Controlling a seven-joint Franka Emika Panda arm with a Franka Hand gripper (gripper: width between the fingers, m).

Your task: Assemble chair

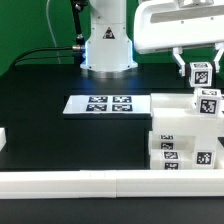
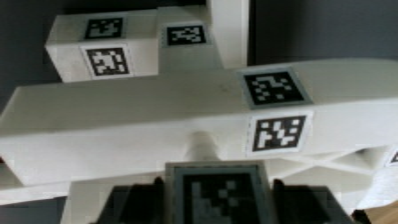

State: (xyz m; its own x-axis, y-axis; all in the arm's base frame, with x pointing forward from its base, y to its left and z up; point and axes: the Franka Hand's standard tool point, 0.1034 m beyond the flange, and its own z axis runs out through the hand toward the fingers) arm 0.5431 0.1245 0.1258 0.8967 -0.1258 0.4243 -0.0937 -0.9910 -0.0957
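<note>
The partly built chair (image 1: 180, 135) is a stack of chunky white tagged blocks at the exterior view's right. My gripper (image 1: 196, 64) hangs just above it, shut on a small white tagged chair piece (image 1: 201, 73). In the wrist view this piece (image 2: 217, 192) sits between the dark fingers (image 2: 139, 198) of my gripper (image 2: 217, 186). Beyond it lies a broad white slab (image 2: 160, 105) of the chair with two tags, and further off a tagged block (image 2: 107, 58). Whether the held piece touches the chair is not clear.
The marker board (image 1: 100, 103) lies flat on the black table in front of the robot base (image 1: 107, 45). A long plain white rail (image 1: 70, 180) runs along the front edge. A small white piece (image 1: 3, 138) shows at the exterior view's left edge.
</note>
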